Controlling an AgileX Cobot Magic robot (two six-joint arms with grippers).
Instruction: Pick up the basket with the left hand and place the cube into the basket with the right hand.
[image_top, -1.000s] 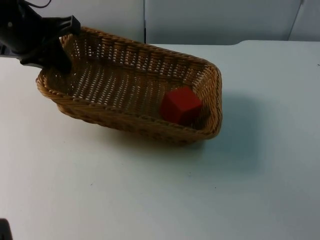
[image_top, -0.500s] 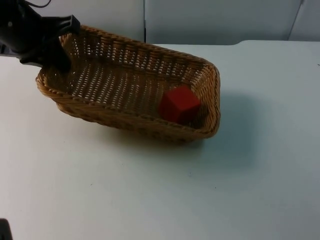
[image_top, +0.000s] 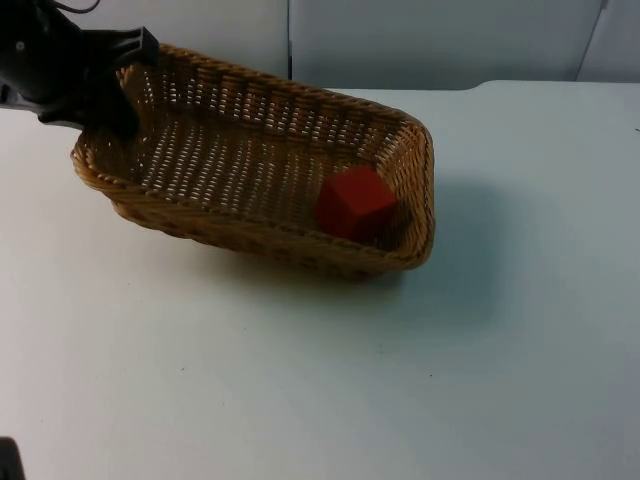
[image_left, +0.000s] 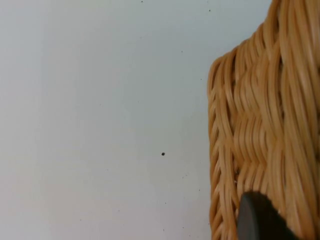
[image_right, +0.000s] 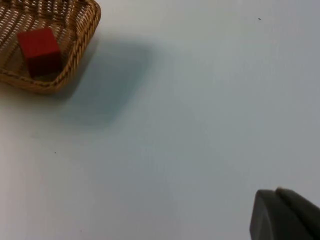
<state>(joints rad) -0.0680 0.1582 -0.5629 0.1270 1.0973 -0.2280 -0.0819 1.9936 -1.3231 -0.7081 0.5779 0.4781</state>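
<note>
One red cube (image_top: 354, 203) is sitting inside the tilted basket (image_top: 250, 170); left end effector (image_top: 112, 92) is clamping its rim above the table (image_top: 400, 380). Risk: tilt could let the cube slide out.

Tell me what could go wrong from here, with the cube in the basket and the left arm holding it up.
1. The left pincer grips the woven wicker basket at one end only; the far end could sag or slip free.
2. The red cube sits loose against the far end wall; a jerk or more tilt could tip it out.
3. The right pincer hangs apart over the white table, unable to help.
</note>
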